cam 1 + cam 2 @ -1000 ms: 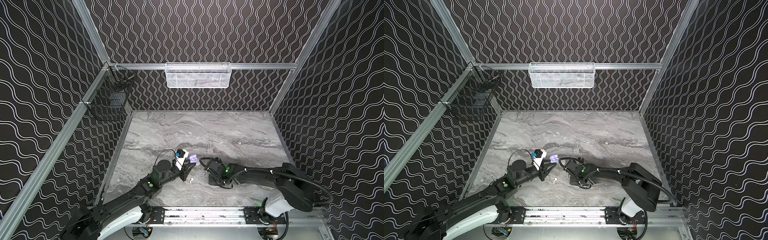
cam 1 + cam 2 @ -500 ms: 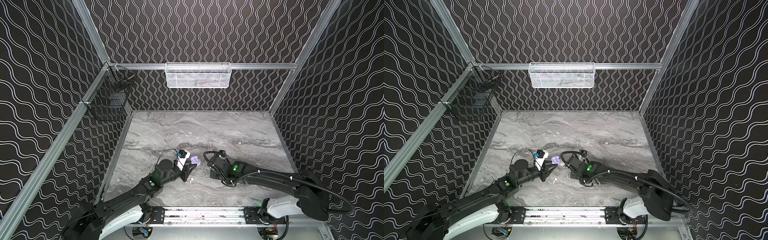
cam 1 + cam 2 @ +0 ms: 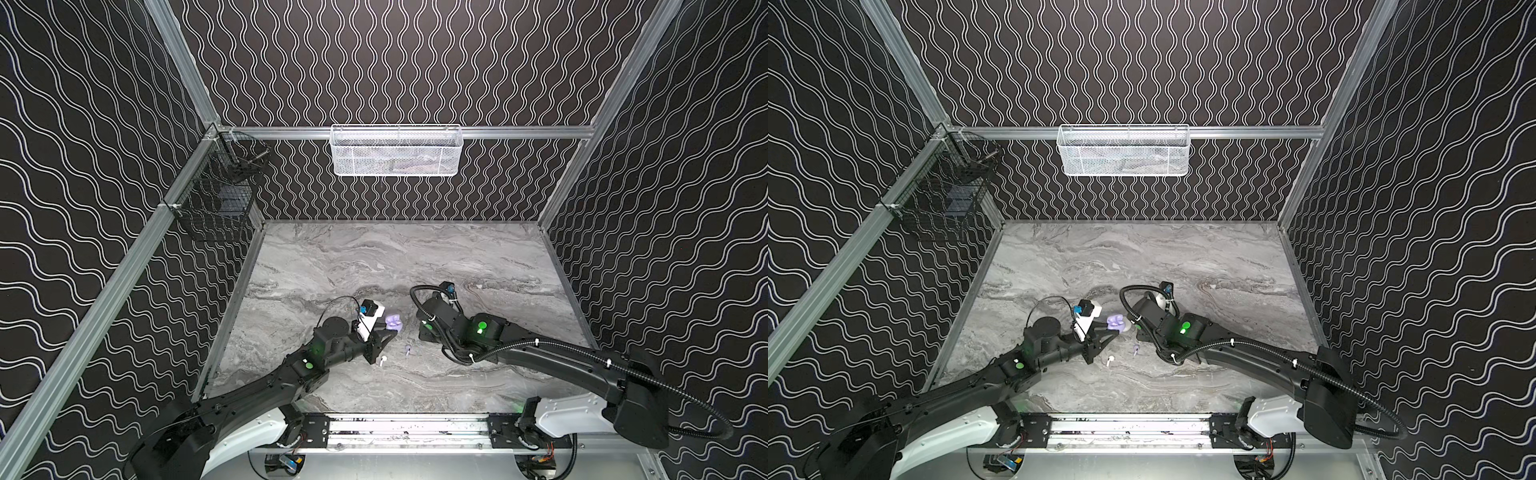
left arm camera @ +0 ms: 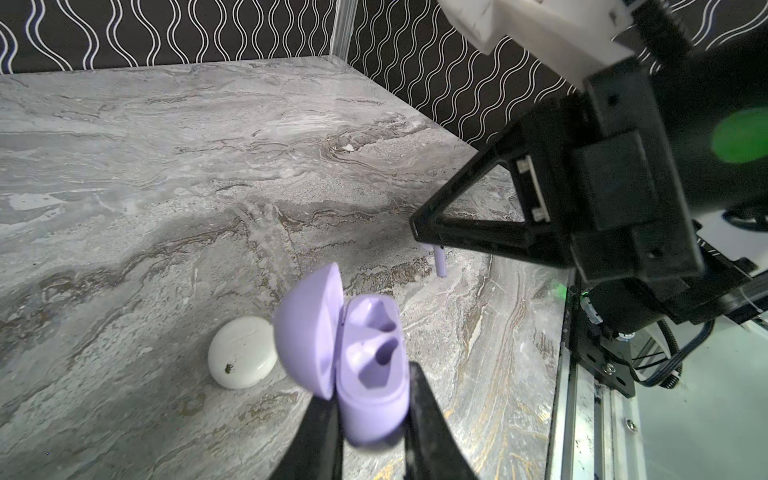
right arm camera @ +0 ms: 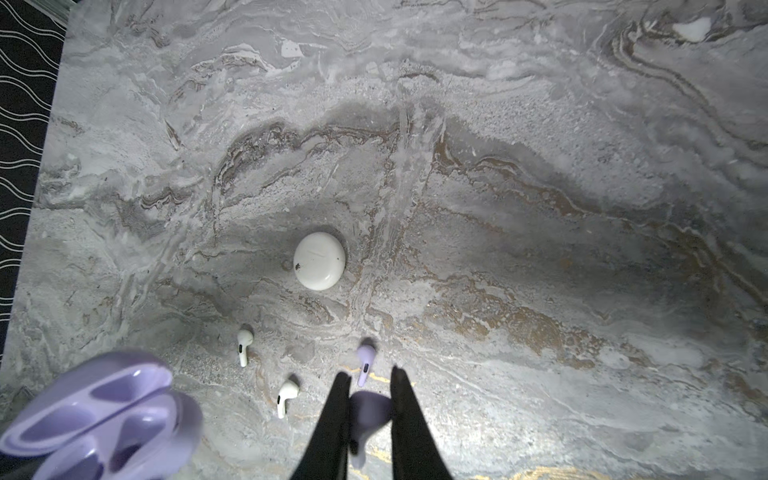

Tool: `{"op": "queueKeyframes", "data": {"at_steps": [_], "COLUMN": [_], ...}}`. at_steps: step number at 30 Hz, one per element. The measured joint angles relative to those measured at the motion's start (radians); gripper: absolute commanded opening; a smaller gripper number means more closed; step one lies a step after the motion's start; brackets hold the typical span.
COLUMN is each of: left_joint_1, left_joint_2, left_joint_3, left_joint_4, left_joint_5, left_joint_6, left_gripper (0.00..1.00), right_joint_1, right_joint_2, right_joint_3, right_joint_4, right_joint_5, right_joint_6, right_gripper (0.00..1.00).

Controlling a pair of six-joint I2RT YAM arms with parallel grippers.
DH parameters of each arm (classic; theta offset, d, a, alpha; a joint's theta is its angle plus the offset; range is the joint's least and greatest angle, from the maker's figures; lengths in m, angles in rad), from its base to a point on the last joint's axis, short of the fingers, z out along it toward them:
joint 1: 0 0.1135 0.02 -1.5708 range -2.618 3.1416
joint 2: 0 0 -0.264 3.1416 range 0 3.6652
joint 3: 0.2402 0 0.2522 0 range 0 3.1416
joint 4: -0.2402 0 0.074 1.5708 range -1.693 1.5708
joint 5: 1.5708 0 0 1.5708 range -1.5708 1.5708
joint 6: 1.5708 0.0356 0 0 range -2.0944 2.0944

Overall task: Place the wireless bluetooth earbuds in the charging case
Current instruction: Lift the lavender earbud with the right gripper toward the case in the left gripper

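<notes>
The right fingers [image 5: 336, 419] are clamped on a lilac earbud [image 5: 370, 409], head pinched between them and stem hanging below. That is the change. A second ago this arm was folded low with the fingers down at the surface [image 5: 540, 208]. Since then it has risen and stretched out, and the bud has come up with it. The pick therefore looks done, and the carry to the case comes next. The left fingers [image 4: 426, 415] have hardly moved and stay closed on the base of the lilac case [image 4: 365, 374]. They hold it, apparently clear of the surface, with the lid swung open and both sockets empty. From the right wrist the case shows off to one side of the held bud, so the bud must still cross over and turn stem-down into a socket. The lift has also uncovered the second lilac earbud [image 5: 365, 365], which lies on the surface just beyond the right fingertips. Near it lie two white earbuds [image 5: 244, 345], and farther out the white case [image 5: 319, 260] sits closed. No bud is seated yet.
</notes>
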Motion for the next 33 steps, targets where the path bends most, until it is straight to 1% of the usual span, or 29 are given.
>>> {"op": "queueKeyframes", "data": {"at_steps": [17, 33], "left_joint_1": [0.000, 0.000], "left_joint_2": [0.002, 0.006], "left_joint_3": [0.001, 0.001], "left_joint_4": [0.014, 0.015], "left_joint_5": [0.007, 0.007], "left_joint_6": [-0.001, -0.015], "left_gripper": [0.12, 0.12], "right_joint_1": [0.029, 0.058], "right_joint_2": [0.026, 0.090], "right_joint_3": [0.140, 0.174], "right_joint_4": [0.021, 0.064], "right_joint_5": [0.034, 0.040], "right_joint_6": [-0.076, -0.101], "right_gripper": [0.14, 0.14]}}
